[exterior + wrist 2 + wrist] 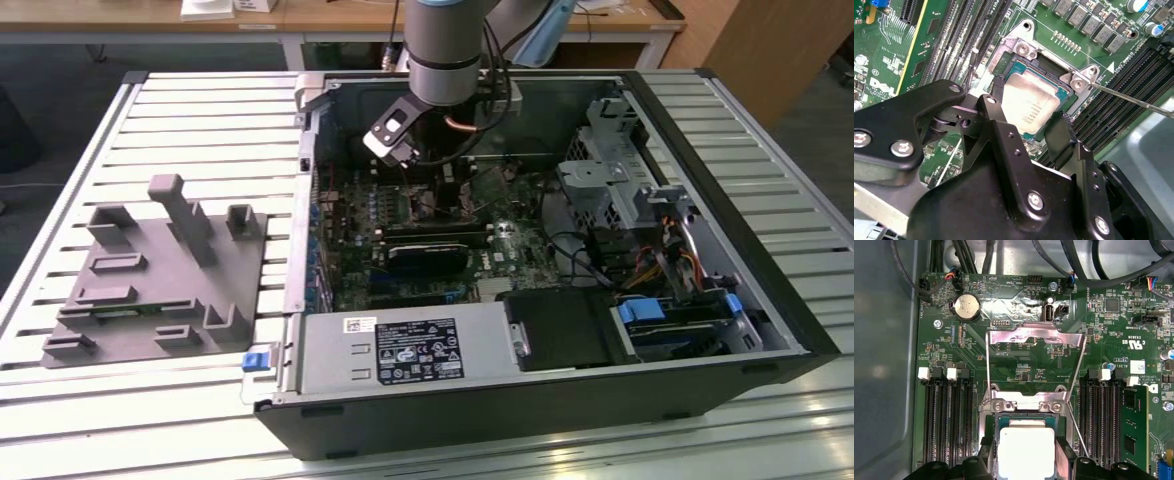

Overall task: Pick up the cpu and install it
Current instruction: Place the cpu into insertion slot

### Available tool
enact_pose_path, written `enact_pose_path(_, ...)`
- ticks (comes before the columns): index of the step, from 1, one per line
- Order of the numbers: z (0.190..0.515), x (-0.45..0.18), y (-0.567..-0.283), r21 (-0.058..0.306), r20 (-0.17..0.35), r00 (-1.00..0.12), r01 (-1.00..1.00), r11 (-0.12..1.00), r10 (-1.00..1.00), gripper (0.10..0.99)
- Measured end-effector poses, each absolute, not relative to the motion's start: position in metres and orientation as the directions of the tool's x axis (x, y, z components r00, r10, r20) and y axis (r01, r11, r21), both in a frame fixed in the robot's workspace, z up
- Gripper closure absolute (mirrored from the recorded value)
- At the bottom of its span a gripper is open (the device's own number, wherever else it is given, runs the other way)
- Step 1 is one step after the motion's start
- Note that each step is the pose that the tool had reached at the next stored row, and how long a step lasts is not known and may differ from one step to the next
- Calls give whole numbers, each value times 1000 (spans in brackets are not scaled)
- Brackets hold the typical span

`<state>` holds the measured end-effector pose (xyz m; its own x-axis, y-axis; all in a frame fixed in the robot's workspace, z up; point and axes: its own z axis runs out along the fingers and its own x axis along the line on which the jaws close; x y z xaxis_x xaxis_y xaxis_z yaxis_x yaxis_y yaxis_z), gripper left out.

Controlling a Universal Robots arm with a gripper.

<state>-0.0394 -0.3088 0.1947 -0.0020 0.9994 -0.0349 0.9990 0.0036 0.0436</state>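
Silver cpu (1030,102) in socket (1021,48), hand (1026,106) open above it

Cpu (1030,107): flat square chip with a pale silver-grey top, lying flat and face-up inside the open metal-framed socket (1023,48).

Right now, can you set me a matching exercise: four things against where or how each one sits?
Things:
1 cpu
2 load plate
3 coin cell
4 tray

States:
A on the slatted table, outside the case
B within the socket frame
C swung open
D round and silver

Pairs: 1-B; 2-C; 3-D; 4-A
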Motion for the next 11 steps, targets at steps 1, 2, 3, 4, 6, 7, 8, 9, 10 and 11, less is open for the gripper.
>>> enact_pose_path(1,195,-39,-309,44,-35,-2,999,4,999,486)
enact_pose_path(2,195,-39,-309,43,-35,-2,999,4,999,486)
enact_pose_path(3,196,-39,-309,44,-35,-2,999,4,999,486)
enact_pose_path(4,197,-39,-309,44,-35,-2,999,4,999,486)
enact_pose_path(6,199,-39,-309,44,-35,-2,999,4,999,486)
enact_pose_path(7,200,-39,-309,44,-35,-2,999,4,999,486)
enact_pose_path(8,202,-39,-309,44,-35,-2,999,4,999,486)
enact_pose_path(9,204,-39,-309,44,-35,-2,999,3,999,486)
enact_pose_path(10,206,-39,-309,43,-35,-2,999,4,999,486)
enact_pose_path(11,208,-39,-309,43,-35,-2,999,4,999,486)
